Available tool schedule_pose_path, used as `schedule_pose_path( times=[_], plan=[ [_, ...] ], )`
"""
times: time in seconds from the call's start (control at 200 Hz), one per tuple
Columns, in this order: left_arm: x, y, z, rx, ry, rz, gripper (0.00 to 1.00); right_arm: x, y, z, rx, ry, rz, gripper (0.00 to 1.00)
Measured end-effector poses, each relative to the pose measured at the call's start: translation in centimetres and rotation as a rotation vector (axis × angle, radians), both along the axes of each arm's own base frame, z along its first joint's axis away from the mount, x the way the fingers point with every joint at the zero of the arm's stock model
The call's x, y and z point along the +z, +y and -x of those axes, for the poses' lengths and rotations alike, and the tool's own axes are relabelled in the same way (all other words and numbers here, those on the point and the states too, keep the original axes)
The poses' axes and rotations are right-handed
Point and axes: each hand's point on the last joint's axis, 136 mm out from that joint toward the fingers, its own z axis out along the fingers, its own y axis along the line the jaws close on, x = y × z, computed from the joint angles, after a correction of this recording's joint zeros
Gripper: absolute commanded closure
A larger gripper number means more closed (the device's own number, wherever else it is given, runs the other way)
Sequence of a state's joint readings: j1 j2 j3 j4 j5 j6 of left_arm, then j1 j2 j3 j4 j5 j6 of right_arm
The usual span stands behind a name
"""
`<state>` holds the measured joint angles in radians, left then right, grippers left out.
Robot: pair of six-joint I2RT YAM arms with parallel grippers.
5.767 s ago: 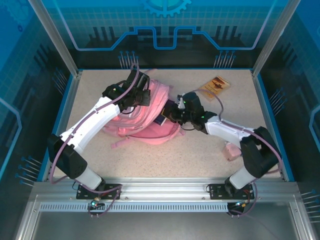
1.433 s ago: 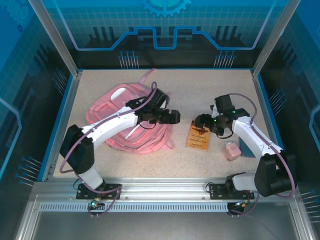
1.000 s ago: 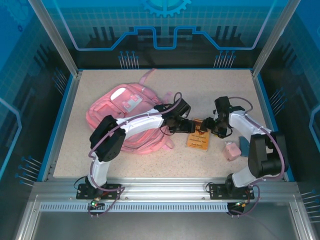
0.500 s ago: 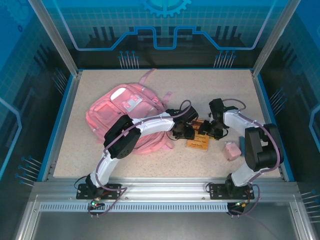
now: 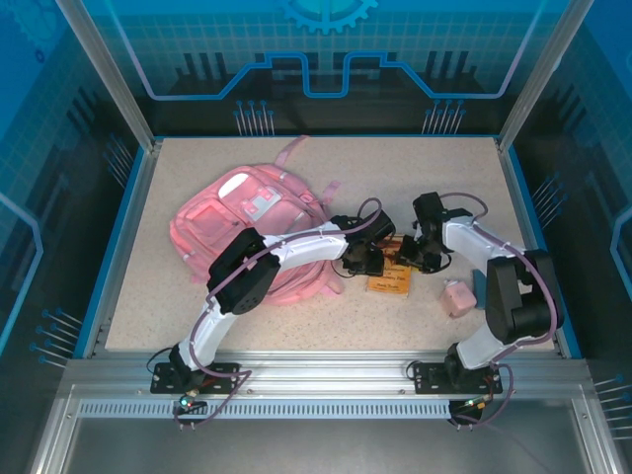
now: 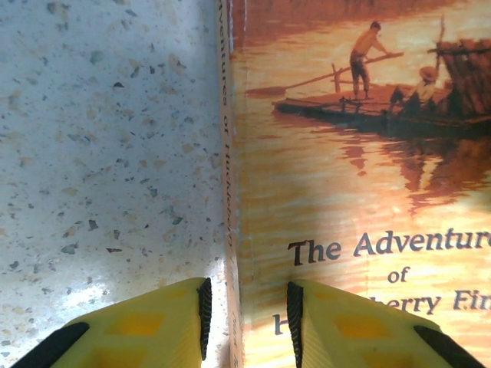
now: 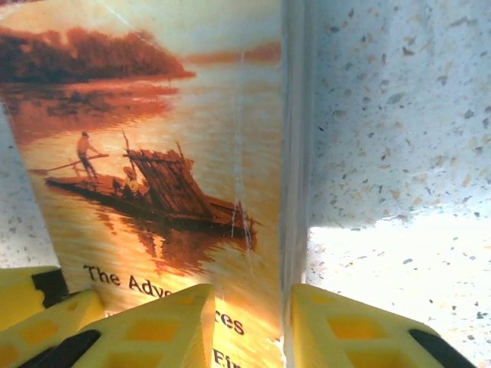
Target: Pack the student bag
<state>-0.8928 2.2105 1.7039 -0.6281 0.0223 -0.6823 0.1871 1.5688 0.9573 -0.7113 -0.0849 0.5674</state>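
The student bag [image 5: 247, 219] is a soft pink backpack lying flat on the left half of the table, front pockets up. To its right lies an orange paperback [image 5: 393, 277] with a raft picture, its cover [image 6: 360, 192] facing up. My left gripper [image 5: 369, 261] is at the book's left edge. It is open, with its fingers [image 6: 161, 322] astride the spine [image 6: 228, 192]. My right gripper [image 5: 416, 254] is at the opposite edge, also open. Its jaws straddle the page edge [image 7: 295, 176], one over the cover [image 7: 176, 138] and one over the table.
A small pink item [image 5: 454, 296] and a teal-blue object [image 5: 478, 286] lie just right of the book, beside the right arm. A pink strap [image 5: 289, 150] trails toward the back wall. The speckled table [image 5: 415, 168] has a blue raised rim.
My left arm has swung off the bag and reached right to the book's left edge. The right gripper has closed in on the book's other edge. The book shifted slightly.
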Motion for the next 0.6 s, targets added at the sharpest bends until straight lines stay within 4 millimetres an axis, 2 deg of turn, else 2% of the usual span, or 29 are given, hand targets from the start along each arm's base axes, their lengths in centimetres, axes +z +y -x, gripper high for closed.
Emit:
schedule_pose_path(
  times=[0.25, 0.325, 0.395, 0.5, 0.6],
  plan=[
    [0.0, 0.0, 0.0, 0.0, 0.001, -0.001, 0.65, 1.1, 0.0, -0.1, -0.006, -0.031, -0.008, 0.99],
    [0.1, 0.1, 0.0, -0.001, 0.001, -0.002, 0.57, 1.4, 0.1, -0.1, -0.006, -0.042, -0.011, 1.0],
    [0.5, 0.4, -0.1, 0.002, 0.001, -0.002, 0.42, 1.9, 0.1, -0.1, -0.002, -0.058, -0.018, 1.0],
    [2.5, 0.9, -0.4, -0.002, -0.015, 0.032, 0.22, 3.6, 0.7, -0.4, 0.018, -0.117, -0.055, 1.0],
    [7.3, 2.0, -1.1, 0.014, -0.066, 0.131, 0.13, 6.3, 1.2, -0.8, 0.038, -0.212, -0.116, 1.0]
  ],
)
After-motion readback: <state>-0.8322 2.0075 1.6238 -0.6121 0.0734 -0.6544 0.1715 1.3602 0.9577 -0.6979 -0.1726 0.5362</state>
